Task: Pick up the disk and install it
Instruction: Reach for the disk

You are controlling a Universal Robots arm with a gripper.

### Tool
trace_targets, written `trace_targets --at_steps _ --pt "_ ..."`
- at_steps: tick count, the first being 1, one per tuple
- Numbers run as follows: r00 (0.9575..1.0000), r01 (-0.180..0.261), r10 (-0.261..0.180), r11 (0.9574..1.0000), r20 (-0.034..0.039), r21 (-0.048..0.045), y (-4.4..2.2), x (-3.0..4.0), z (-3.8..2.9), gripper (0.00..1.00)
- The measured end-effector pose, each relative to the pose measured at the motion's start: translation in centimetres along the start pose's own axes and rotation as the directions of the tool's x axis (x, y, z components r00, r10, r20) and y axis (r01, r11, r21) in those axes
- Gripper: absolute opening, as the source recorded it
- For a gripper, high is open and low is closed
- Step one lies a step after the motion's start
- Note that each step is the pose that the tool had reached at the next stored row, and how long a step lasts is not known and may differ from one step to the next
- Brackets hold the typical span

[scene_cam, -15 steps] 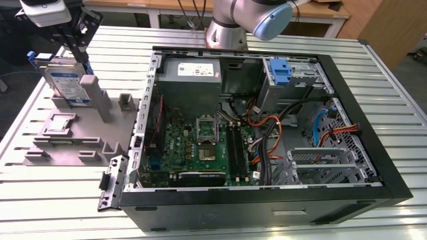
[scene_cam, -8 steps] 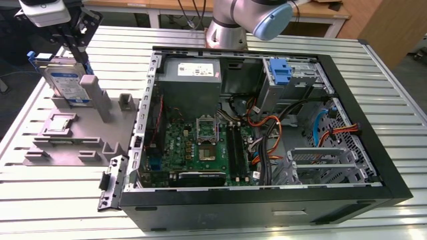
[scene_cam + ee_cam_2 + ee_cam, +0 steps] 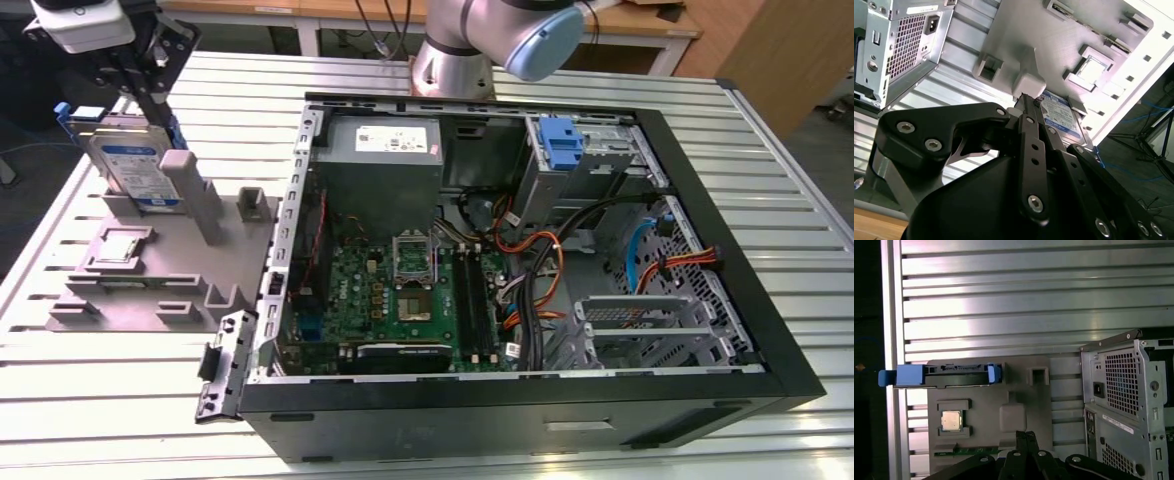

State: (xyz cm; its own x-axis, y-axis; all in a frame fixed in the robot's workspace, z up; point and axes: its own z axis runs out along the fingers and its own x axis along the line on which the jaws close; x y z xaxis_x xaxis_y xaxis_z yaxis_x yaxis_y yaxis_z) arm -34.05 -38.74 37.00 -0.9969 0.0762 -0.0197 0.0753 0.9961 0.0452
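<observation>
Looking at the first wrist view, I see the gripper (image 3: 1026,434) with its fingers pressed together, holding nothing. In the exterior view it hangs just above the disk (image 3: 134,160), which stands on edge in the grey holder (image 3: 147,268) on the ribbed table (image 3: 107,400), to the exterior view's left of the open computer case (image 3: 534,405). I cannot tell whether the tips touch the disk.

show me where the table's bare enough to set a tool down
Bare slats of the table lie in front of the grey fixture, and along the exterior view's right of the computer case. Crowded: the fixture, where the disk stands with the gripper just above, and the cable-filled case.
</observation>
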Motion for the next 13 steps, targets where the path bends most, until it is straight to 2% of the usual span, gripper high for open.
trace_targets --at_steps 8,13 --pt "1.0000 0.000 0.000 1.0000 -0.0009 0.0001 0.73 1.76 0.10 0.10" --pt "1.0000 -0.002 0.002 1.0000 -0.0050 0.0003 0.96 2.56 0.24 0.10"
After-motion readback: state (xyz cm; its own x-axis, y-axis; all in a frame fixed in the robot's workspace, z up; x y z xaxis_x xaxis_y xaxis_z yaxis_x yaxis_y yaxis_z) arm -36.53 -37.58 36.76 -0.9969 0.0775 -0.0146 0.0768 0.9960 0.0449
